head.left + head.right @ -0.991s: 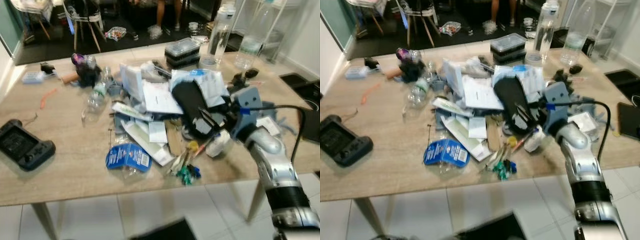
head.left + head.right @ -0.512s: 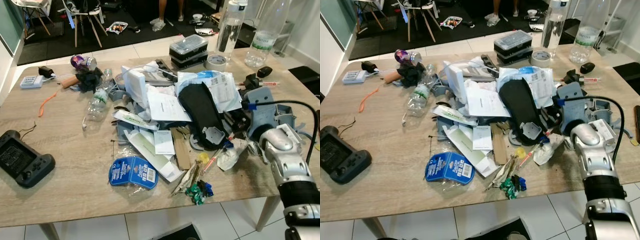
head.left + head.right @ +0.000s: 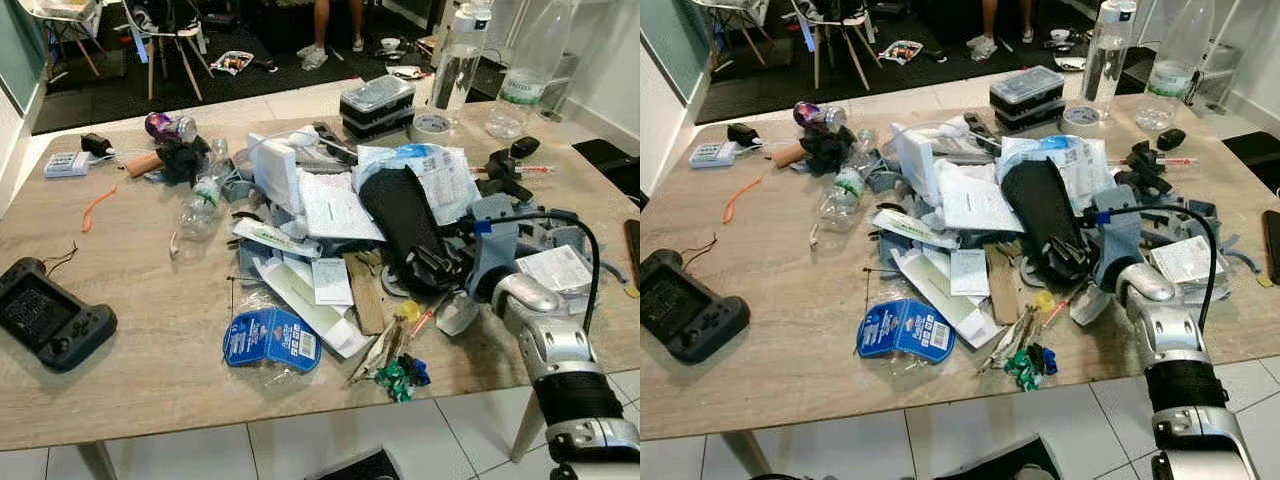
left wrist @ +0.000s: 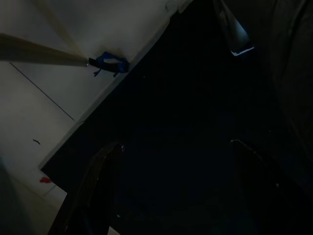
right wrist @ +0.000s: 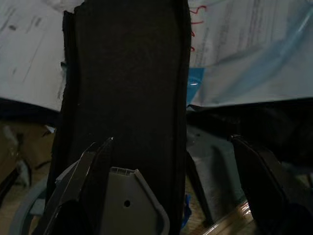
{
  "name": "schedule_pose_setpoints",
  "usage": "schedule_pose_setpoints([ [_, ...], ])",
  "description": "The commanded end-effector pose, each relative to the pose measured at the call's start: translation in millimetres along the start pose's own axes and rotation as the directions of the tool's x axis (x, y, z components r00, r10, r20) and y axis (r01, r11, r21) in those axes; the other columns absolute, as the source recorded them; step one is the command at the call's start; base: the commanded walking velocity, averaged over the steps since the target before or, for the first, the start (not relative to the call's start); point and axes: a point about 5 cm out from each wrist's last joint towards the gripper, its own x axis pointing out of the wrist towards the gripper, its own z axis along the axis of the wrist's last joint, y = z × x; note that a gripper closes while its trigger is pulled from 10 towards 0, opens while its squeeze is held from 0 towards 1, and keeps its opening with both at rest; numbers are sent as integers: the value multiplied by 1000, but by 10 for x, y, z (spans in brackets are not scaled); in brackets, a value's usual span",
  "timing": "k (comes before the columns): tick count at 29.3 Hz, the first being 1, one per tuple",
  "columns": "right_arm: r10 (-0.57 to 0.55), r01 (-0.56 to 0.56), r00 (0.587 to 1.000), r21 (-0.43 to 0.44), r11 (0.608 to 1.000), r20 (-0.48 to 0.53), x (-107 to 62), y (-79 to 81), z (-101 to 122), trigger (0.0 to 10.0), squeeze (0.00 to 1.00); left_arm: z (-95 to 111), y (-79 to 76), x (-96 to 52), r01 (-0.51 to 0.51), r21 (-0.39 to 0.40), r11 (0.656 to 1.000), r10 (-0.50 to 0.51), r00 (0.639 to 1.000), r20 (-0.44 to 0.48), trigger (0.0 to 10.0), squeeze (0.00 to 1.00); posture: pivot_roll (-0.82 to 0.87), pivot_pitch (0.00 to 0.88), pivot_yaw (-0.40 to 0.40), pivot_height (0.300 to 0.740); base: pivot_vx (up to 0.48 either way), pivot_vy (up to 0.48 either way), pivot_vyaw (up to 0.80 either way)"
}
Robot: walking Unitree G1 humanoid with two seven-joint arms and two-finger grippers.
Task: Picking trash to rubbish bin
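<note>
The tabletop (image 3: pixel 130 390) is bare along its near-left edge, while trash is heaped at its middle around a long black case (image 3: pixel 405 225). A stacked lidded container (image 3: pixel 375 105), contents unclear, sits behind. The right gripper (image 3: pixel 437 265), fingers apart, has pushed in against the case's near end.

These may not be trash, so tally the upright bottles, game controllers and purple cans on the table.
Upright clear bottles: 2
Black game controller: 1
Purple can: 1
Total: 4
</note>
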Motion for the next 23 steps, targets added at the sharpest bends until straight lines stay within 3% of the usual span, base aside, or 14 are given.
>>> schedule_pose_setpoints([
  [1,-22,24,997,33,999,-74,-24,-17,-171,10000,0,-16,-91,3,36,18,999,-36,999,-3,10000,0,-73,104,40,740,0,0,0],
  [4,11,-8,999,99,995,-32,-18,31,-138,10000,0,-21,-98,3,38,21,999,-38,999,-4,10000,0,-75,105,37,740,0,0,0],
  [6,45,-46,999,223,974,13,-1,84,-128,10000,0,-22,-107,3,39,23,999,-39,999,-4,10000,0,-71,109,34,740,0,0,0],
  [7,45,-46,999,223,974,13,-1,84,-128,10000,0,-22,-107,3,39,23,999,-39,999,-4,10000,0,-71,109,34,740,0,0,0],
  [10,79,-97,995,402,911,60,10,143,-169,10000,0,-21,-114,4,39,20,999,-39,999,-2,10000,0,-69,110,31,740,0,0,0],
  [11,83,-105,994,441,892,69,10,154,-191,9098,0,-21,-115,4,39,19,999,-39,999,-2,10000,0,-69,110,31,740,0,0,0],
  [12,81,-108,994,488,866,76,7,159,-226,4431,0,-22,-115,4,39,17,999,-39,999,-3,10000,0,-69,110,31,740,0,0,0],
  [14,80,-108,994,497,861,77,6,159,-231,4431,0,-23,-115,4,39,17,999,-39,999,-3,10000,0,-69,110,31,740,0,0,0],
  [15,76,-108,994,509,854,84,2,153,-232,0,0,-23,-115,4,40,17,999,-40,999,-4,10000,0,-69,110,31,740,0,0,0],
  [23,54,-88,995,538,838,79,-25,79,-230,0,0,-18,-112,5,41,20,999,-41,999,-7,10000,0,-67,113,34,740,0,0,0],
])
